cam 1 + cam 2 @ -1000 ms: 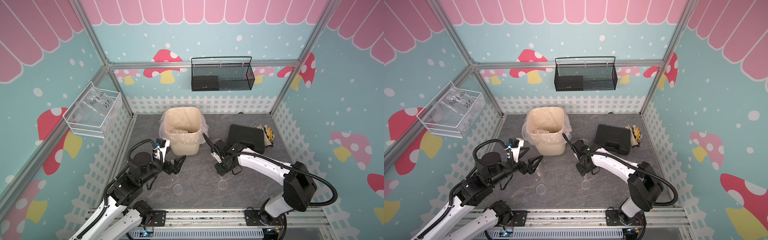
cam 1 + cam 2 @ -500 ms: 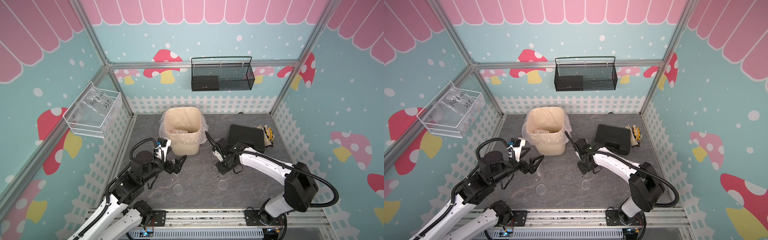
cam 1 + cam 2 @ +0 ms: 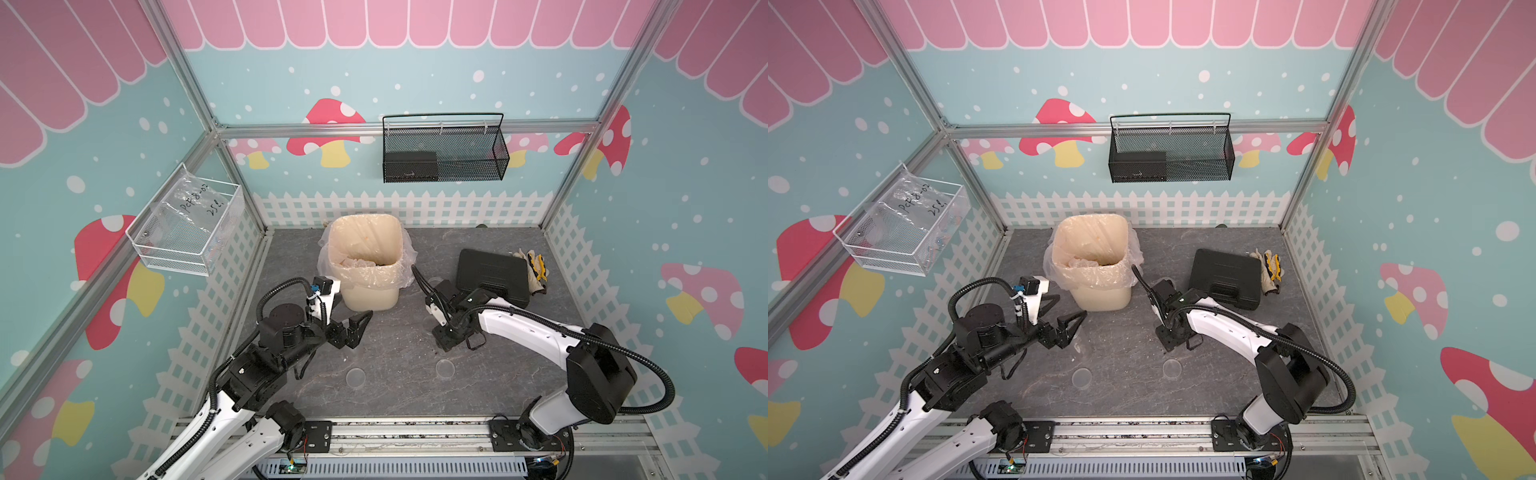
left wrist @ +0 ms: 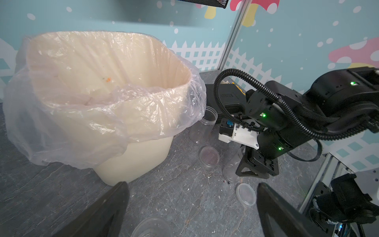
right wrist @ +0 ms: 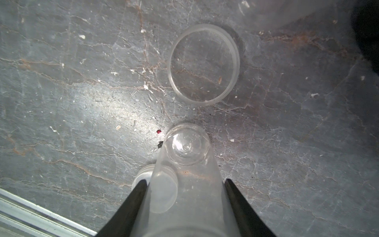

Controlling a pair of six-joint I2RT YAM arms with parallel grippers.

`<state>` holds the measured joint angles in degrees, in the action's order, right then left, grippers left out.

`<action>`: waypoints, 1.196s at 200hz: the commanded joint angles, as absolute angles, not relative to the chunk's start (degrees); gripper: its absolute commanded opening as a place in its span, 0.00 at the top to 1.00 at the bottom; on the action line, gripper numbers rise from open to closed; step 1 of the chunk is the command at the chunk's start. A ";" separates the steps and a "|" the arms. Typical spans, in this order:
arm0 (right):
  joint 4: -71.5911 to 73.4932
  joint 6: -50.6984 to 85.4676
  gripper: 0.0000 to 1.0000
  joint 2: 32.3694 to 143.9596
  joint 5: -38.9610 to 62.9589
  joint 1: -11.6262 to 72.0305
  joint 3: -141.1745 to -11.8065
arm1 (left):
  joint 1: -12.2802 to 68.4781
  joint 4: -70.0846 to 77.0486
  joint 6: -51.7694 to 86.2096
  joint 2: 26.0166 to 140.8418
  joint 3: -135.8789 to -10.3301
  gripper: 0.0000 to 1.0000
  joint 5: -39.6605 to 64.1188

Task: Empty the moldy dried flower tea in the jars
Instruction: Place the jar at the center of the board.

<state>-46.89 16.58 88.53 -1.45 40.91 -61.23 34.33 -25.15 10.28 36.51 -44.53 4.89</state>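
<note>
Right gripper (image 5: 184, 181): jaws closed on a clear jar (image 5: 189, 162), one finger against each side of its wall. The jar is held upright, mouth toward the wrist, with its base at or just above the table (image 3: 395, 361); contact cannot be told. It is on the robot-facing side of the bin (image 3: 365, 249), off one front corner, near it but apart.

Left gripper (image 4: 191, 185): jaws spread wide, nothing between them. A second jar (image 4: 152, 227) stands just below them, in front of the bin. A third jar (image 4: 203, 125) stands just beside the bin's corner, clear of the liner's overhang.

Tea: no clump is seen in any of the three jars. The held one can be seen through to its base and looks empty. A dark patch (image 3: 376, 262) low inside the bin may be the tea, but it is too small to be sure. A red crumb (image 5: 158, 131) lies just beside the held jar's base.

Step judged: the emptied jar is being set down.

Notes for doing it well:
- The jar should be lowered straight until the base sits flat, clear of the lid (image 5: 203, 63) lying near it.
- The jaws should be released only once the base is seated.
- The plastic is judged to be light, so a tilt or a drag from the pads could tip it.
- The gripper should then be drawn straight up along the jar's axis, not sideways.
- The bin's liner should be given room on the way.
</note>
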 commanded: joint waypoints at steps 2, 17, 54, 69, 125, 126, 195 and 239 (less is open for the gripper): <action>-46.69 16.15 0.39 87.37 -0.45 40.79 -60.47 | 34.66 -25.10 10.20 35.90 -44.03 0.00 3.77; -46.67 16.19 0.33 86.76 -0.44 40.72 -60.61 | 34.67 -25.48 10.25 35.80 -44.29 0.00 3.29; -46.74 16.35 0.19 84.49 -0.08 40.69 -61.42 | 34.70 -26.40 10.28 35.34 -44.46 0.00 1.16; -46.92 16.48 0.16 83.11 -0.31 40.69 -61.86 | 34.67 -27.02 10.36 35.40 -44.72 0.00 0.34; -48.83 16.70 0.08 77.03 -2.33 40.49 -66.59 | 34.71 -29.19 10.29 35.09 -46.26 0.00 -4.21; -48.89 16.70 0.08 76.92 -2.35 40.50 -66.69 | 34.67 -29.27 10.29 35.08 -46.29 0.00 -4.35; -38.81 15.41 0.03 62.26 -12.35 40.43 -70.93 | 34.63 -28.31 12.08 30.49 -44.74 0.00 -29.20; -16.81 14.08 0.00 47.67 -31.23 39.45 -54.17 | 34.15 -16.43 8.27 29.37 -37.55 0.01 -46.40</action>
